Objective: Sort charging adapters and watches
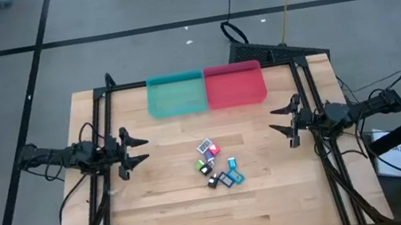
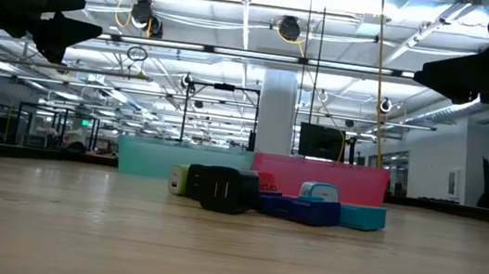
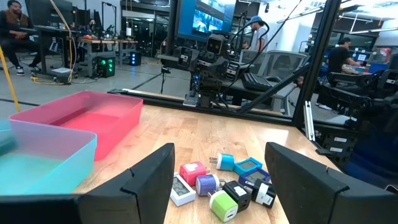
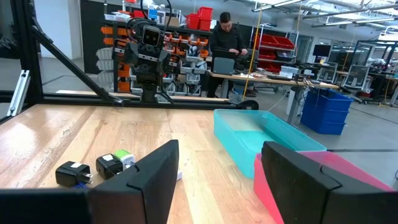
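Observation:
A small heap of adapters and watches lies on the wooden table between the two arms. In the left wrist view I make out a pink adapter, a green one, a black one, a light blue one, a teal watch and a whitish watch. My left gripper hovers open to the left of the heap. My right gripper hovers open to its right. Both hang well above the table, as the low view shows for the left gripper and the right gripper.
A teal bin and a red bin stand side by side at the table's far edge, beyond the heap. Black frame rails run along the table's left and right sides. Bare wood lies around the heap and toward the near edge.

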